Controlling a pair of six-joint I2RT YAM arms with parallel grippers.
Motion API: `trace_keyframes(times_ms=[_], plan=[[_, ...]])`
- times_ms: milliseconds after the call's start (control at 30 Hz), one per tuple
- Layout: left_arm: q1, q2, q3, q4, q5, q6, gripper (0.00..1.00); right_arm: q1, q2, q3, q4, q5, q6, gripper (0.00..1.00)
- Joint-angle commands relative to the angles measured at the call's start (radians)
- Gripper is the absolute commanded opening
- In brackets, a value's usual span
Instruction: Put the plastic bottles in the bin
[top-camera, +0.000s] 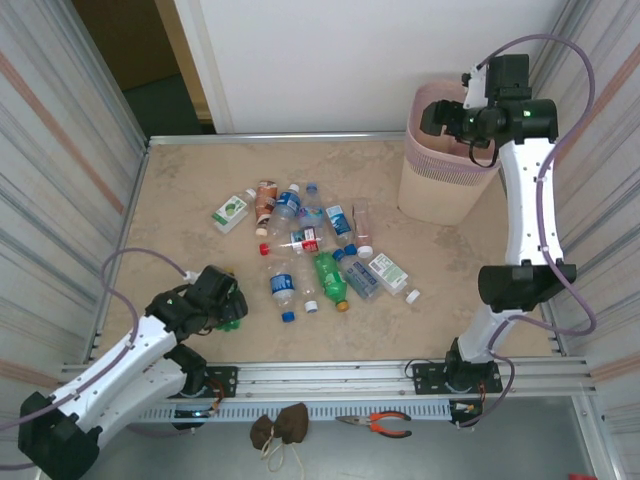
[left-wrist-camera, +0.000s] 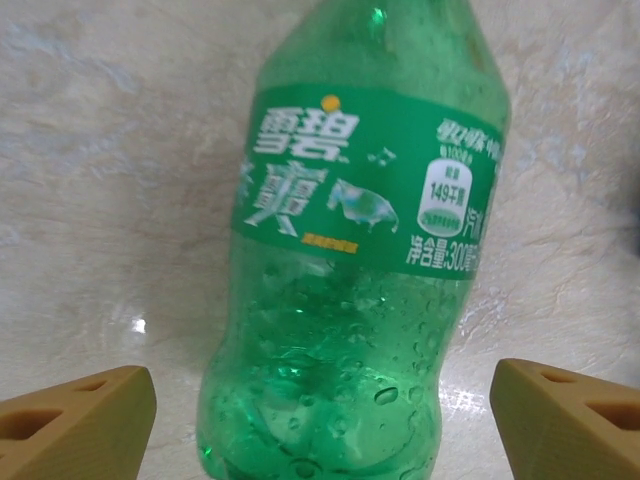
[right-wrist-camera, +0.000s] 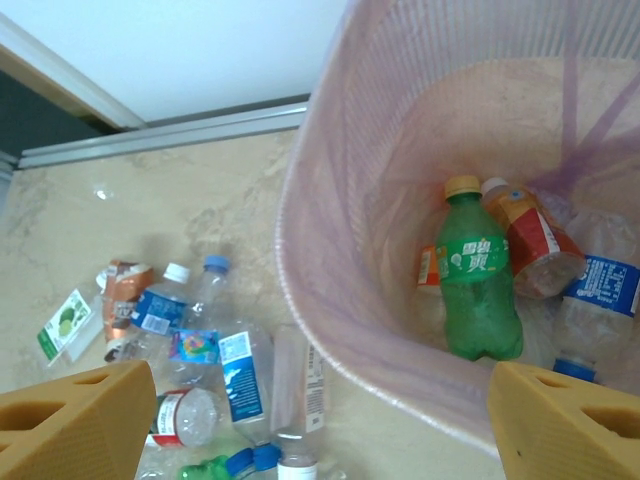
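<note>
A green plastic bottle with a green label lies on the table at the near left, and it peeks out beside my left gripper. In the wrist view my left gripper stands open, a finger on each side of the bottle with a gap to it. Several more plastic bottles lie heaped mid-table. The pale pink bin stands at the far right. My right gripper hangs open over its rim, holding nothing. Inside lie a green bottle, a red-labelled one and a blue-labelled one.
Corrugated walls close in the table on the left and right. A white-capped clear bottle lies right of the heap. Bottles with green-and-white labels lie among the others. Orange pliers and a brown pouch rest below the front rail.
</note>
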Motion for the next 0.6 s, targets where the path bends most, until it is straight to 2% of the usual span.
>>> trace_keyframes(times_ms=[0,300,567], plan=[[0.000,0.034,-0.021,0.048,0.060,0.034,0.86,0.016,-0.044,-0.024,0.023,0.000,0.001,0.85],[0.000,0.152,-0.007,0.074,0.074,0.090,0.78,0.036,-0.081,-0.073,0.034,0.007,0.002,0.85],[0.000,0.178,-0.009,0.088,0.086,0.106,0.72,0.039,-0.106,-0.114,0.053,0.009,0.004,0.85]])
